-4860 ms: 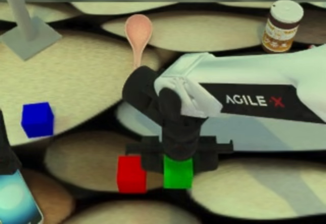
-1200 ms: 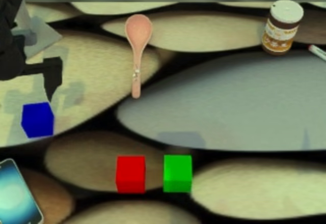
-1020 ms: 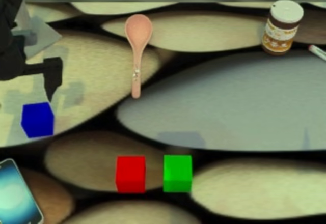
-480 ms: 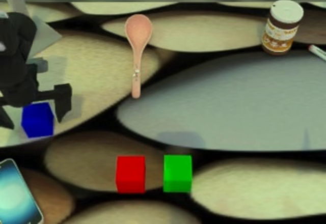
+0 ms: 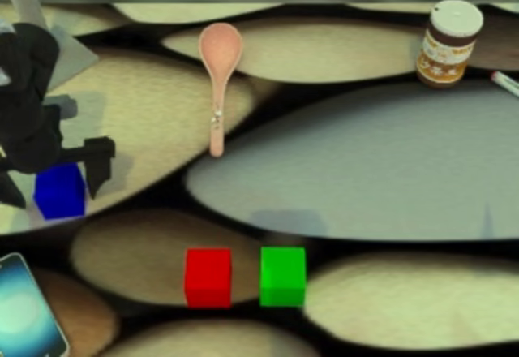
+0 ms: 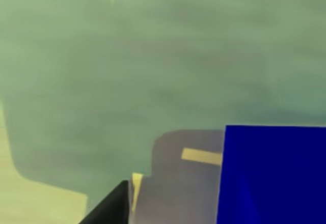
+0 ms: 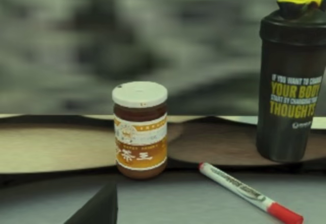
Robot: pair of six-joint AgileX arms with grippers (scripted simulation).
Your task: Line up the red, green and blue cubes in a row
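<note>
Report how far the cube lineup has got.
Done: the red cube and green cube sit side by side near the front edge. In hand: the left gripper, fingers open, straddles the blue cube at the table's left, not yet gripping. Left: grasp it and set it in that row. The right arm is out of the top view.

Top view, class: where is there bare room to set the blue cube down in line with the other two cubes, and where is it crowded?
Bare table lies right of the green cube and left of the red cube, up to the phone. It is crowded at the left edge, where the open left gripper straddles the blue cube.
</note>
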